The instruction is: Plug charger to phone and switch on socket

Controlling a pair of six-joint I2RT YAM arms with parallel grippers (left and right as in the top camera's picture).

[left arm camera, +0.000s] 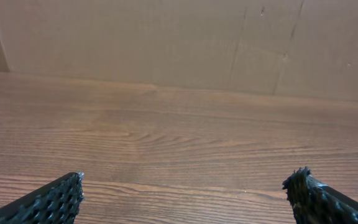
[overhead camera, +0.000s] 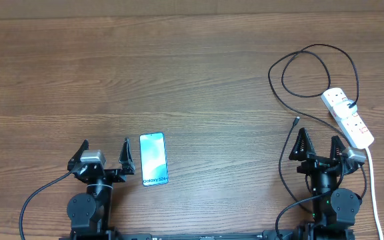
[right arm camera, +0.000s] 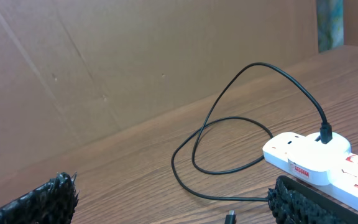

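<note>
The phone [overhead camera: 154, 159] carries the only legible words: "Galaxy S24", printed across the near end of its light screen, seen from overhead. The socket [overhead camera: 347, 118] bears small red marks beside its outlets. In the right wrist view it also shows a red label [right arm camera: 301, 171] with what may be lettering, too blurred to read.

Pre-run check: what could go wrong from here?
The small connector tip of the thin black charger cable lies flat ahead of the open right gripper; a pinch may miss it.
The slim light-blue-screened phone sits just left of the middle, beside the open left gripper; carrying the tip across may tug the white power strip the cable is plugged into.
The phone lies unheld, so pushing the plug in may slide it.
</note>
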